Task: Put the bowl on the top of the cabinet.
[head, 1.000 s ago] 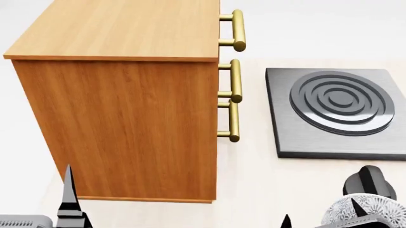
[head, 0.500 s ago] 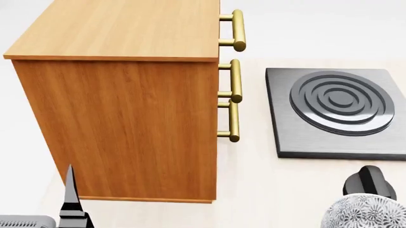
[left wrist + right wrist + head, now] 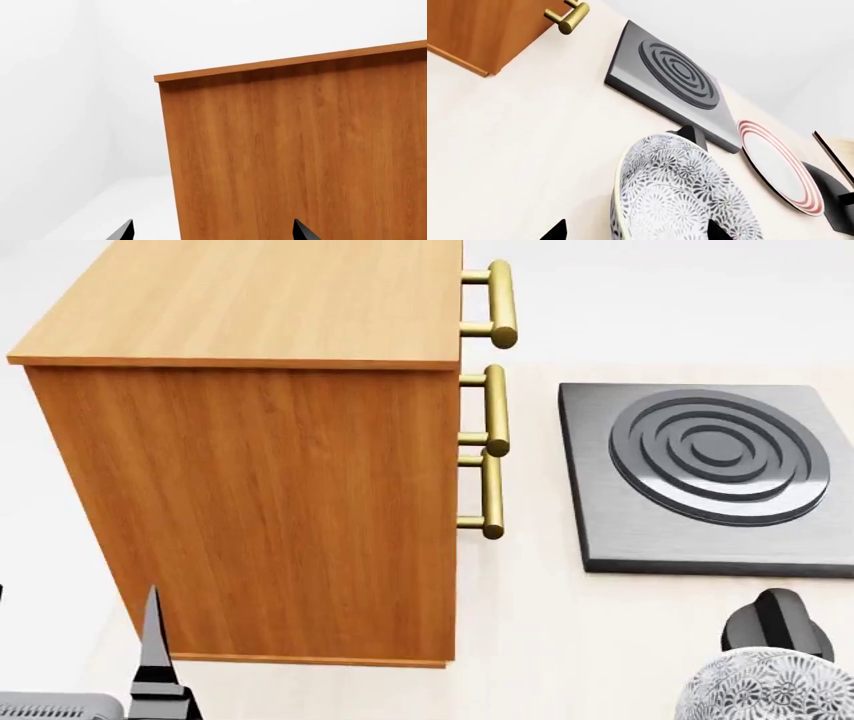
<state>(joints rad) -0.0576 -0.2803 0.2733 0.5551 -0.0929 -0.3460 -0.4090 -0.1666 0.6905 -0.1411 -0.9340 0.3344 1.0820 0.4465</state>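
The bowl (image 3: 767, 688), white with a dense dark leaf pattern, stands on the pale table at the bottom right of the head view. In the right wrist view the bowl (image 3: 687, 195) fills the near ground. My right gripper (image 3: 635, 233) is open, with its two dark tips on either side of the bowl's pale rim, and it is out of the head view. The orange-brown cabinet (image 3: 254, 490) stands at the left, its lighter top (image 3: 267, 295) bare. My left gripper (image 3: 212, 234) is open and empty, facing the cabinet's side wall (image 3: 300, 150). One of its fingers (image 3: 151, 660) shows low in the head view.
A grey square burner plate (image 3: 707, 470) lies right of the cabinet, with a black knob (image 3: 778, 620) in front of it. Brass drawer handles (image 3: 497, 400) stick out of the cabinet's front. A white plate with red rim rings (image 3: 777, 167) and a black object (image 3: 834, 200) lie beyond the bowl.
My right gripper's dark tips, seen at the head view's bottom right a second ago, have left that view. My left finger has shifted slightly. The bowl has not moved.
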